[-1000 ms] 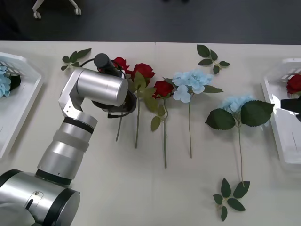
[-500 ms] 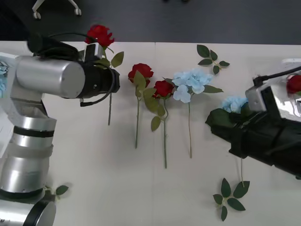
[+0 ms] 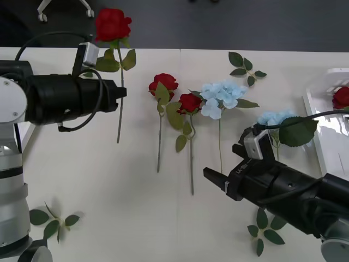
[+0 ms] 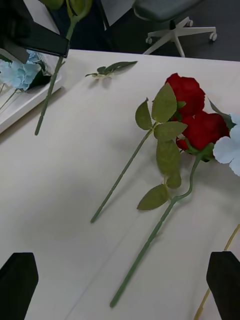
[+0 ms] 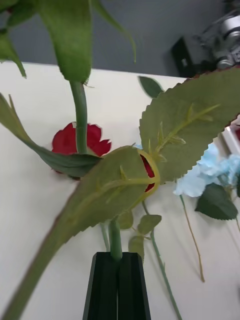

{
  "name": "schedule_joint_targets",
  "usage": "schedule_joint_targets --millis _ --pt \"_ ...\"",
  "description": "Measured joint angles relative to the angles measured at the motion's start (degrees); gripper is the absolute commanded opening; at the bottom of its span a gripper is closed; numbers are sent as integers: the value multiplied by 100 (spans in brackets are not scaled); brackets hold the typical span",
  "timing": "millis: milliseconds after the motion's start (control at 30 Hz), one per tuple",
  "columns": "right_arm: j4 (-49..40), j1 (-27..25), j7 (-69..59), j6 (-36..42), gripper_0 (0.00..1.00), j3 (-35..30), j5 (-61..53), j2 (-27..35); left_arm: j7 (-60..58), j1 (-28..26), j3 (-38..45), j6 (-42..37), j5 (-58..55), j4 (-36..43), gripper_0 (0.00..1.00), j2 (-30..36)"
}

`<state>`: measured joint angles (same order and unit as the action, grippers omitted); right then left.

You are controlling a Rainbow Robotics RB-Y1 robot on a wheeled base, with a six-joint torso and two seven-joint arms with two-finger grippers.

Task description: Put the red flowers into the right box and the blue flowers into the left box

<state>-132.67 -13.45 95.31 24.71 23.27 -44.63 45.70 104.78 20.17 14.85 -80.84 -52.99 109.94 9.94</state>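
Since half a second earlier the left gripper (image 3: pixel 121 91) had carried its rose (image 3: pixel 113 23) higher and further left, so the bloom now stood past the table's far edge against the dark floor, and the stem hung down over the table (image 3: pixel 98 180). The right gripper (image 3: pixel 210 176) had swung in from the right edge toward the middle, lower than before, and uncovered the blue flower by the right box (image 3: pixel 322 136).

The left gripper was clenched on the rose's stem below the leaves; in the left wrist view its black fingers (image 5: pixel 118 285) met flat with the stem (image 5: pixel 115 240) rising straight out from between them. The bloom stood above and beyond the gripper, clear of the table.

The right gripper was released, its fingers (image 4: pixel 19 280) spread wide and holding nothing. It hovered above the table just beside the lower ends of two rose stems (image 4: pixel 150 240). Those two roses (image 3: pixel 163 83) lay ahead of it, blooms toward the far edge, with a blue flower (image 3: pixel 221 95) touching them on the right. Another blue flower (image 3: pixel 275 117) lay near the right box, which held one rose (image 3: pixel 341 97). The left box (image 4: pixel 27 102) held a blue flower (image 4: pixel 17 74).
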Motion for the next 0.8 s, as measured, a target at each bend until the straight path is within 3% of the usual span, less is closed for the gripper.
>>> schedule_joint_targets --millis 567,800 --pt "175 173 17 -289 100 47 -801 -4 3042 -616 385 -1 -3067 0 0 0" --pt "142 618 33 -434 100 462 -1075 -4 3939 -632 378 -377 -3748 0 0 0"
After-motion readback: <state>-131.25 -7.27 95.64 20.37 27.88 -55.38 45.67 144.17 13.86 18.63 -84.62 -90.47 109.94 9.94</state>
